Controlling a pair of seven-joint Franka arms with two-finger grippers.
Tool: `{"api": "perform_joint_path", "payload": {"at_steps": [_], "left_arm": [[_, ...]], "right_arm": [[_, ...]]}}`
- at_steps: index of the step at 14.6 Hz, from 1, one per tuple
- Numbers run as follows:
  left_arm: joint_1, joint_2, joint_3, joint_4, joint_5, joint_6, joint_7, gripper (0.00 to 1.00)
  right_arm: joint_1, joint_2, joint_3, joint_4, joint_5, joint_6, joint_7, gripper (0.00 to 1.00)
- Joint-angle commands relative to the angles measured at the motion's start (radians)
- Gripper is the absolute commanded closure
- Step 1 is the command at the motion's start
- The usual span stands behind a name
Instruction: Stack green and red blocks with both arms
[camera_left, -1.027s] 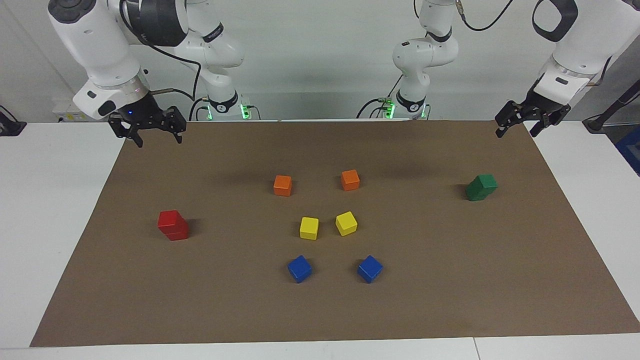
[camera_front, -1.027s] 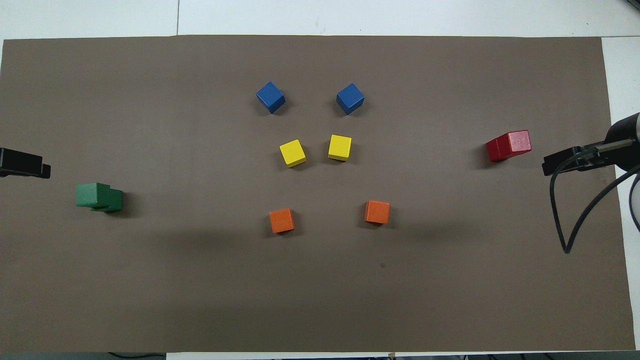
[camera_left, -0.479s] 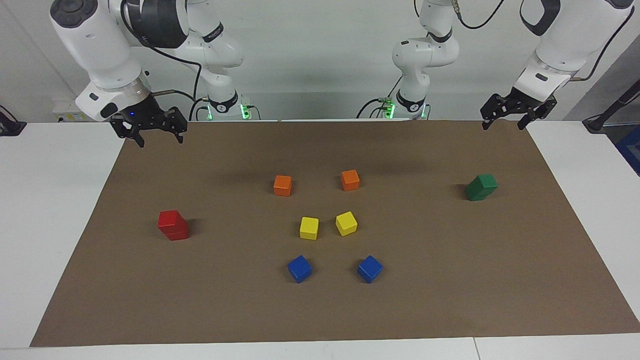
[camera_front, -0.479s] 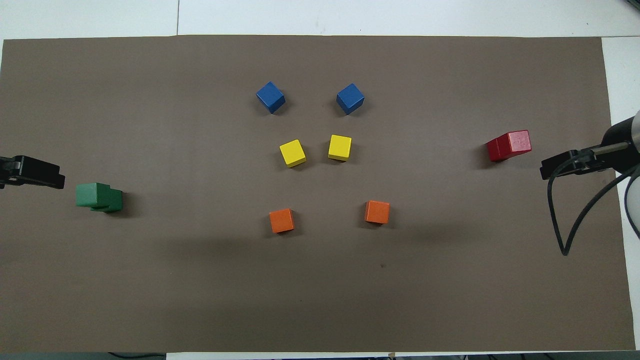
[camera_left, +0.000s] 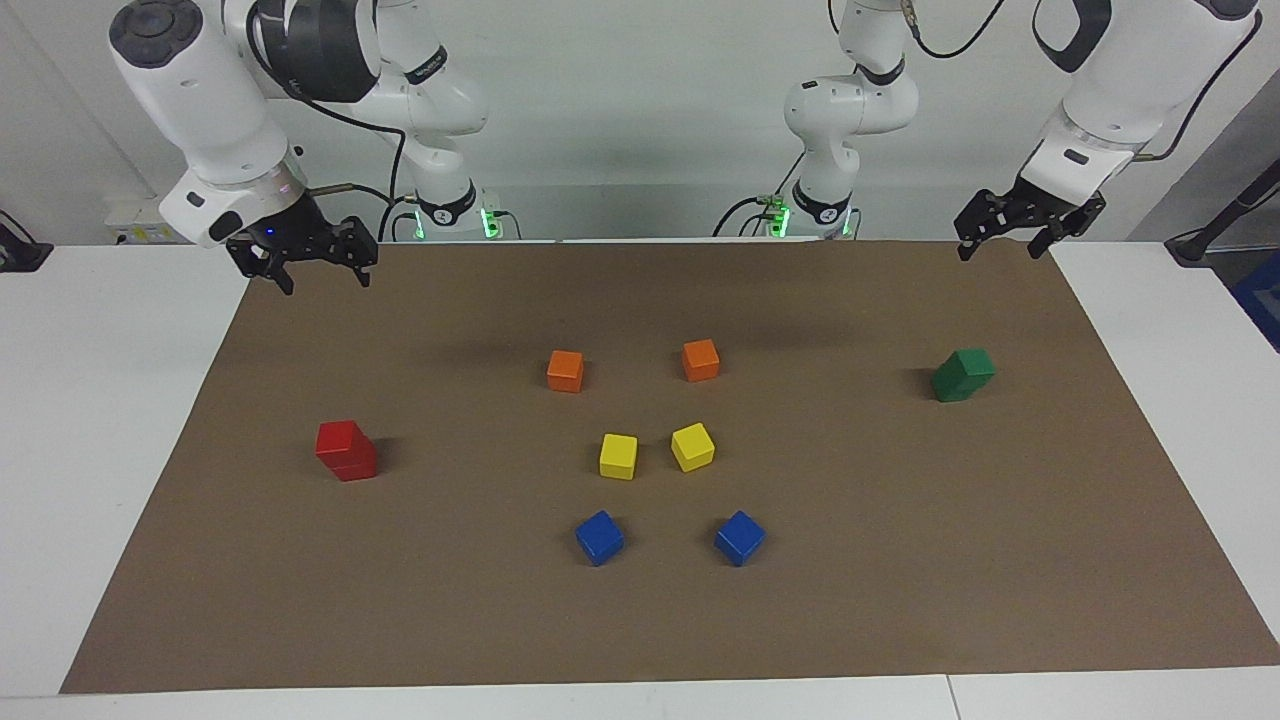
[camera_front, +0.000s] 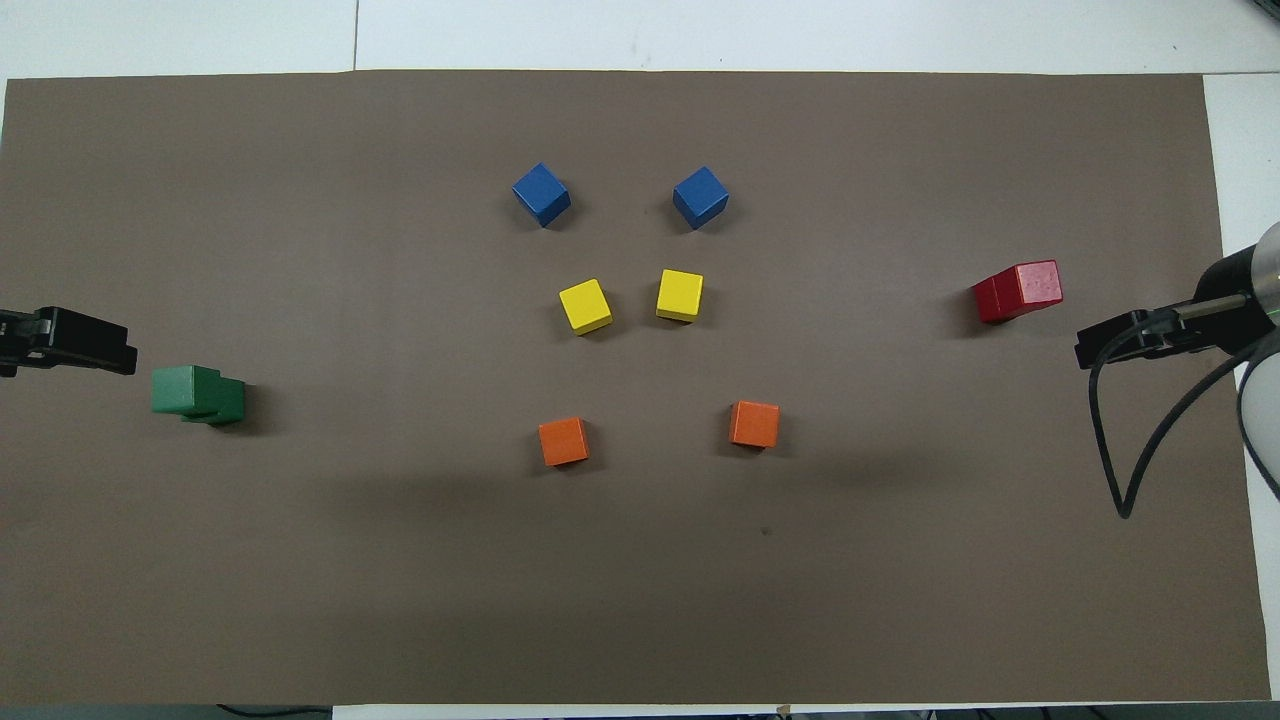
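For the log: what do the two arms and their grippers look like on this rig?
Both are large white jointed arms with dark grey joint caps and black cables looping along them. Each ends in a black two-finger gripper: the left gripper, the right gripper. Green lights glow at both arm bases.

Two white jointed arms, grey joint caps, black bands with white lettering; black cables looping by wrists; black left gripper (camera_left: 1000, 235) and right gripper (camera_left: 318, 268); green lights at bases.
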Motion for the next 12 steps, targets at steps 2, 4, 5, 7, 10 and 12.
{"api": "perform_joint_path", "payload": {"at_steps": [2,4,5,7,10,12], "left_arm": [[-0.002,-0.010,0.021,-0.012,-0.055,0.016,0.010,0.00],[0.001,-0.010,0.023,-0.011,-0.061,0.030,0.010,0.00],[0.001,-0.009,0.024,-0.011,-0.061,0.045,0.010,0.00],[0.003,-0.010,0.024,-0.015,-0.061,0.046,0.010,0.00],[0.003,-0.014,0.024,-0.017,-0.061,0.044,0.010,0.00],[0.001,-0.014,0.024,-0.017,-0.061,0.044,0.010,0.00]], "right_arm": [[-0.001,-0.025,0.006,-0.032,-0.003,0.035,0.025,0.00],[-0.001,-0.025,0.006,-0.032,-0.003,0.028,0.023,0.00],[-0.002,-0.025,0.006,-0.032,-0.001,0.024,0.023,0.00],[-0.008,-0.028,0.006,-0.043,-0.001,0.025,0.023,0.00],[-0.016,-0.034,0.004,-0.048,-0.001,0.030,0.020,0.00],[-0.018,-0.034,0.003,-0.048,-0.001,0.028,0.015,0.00]]}}
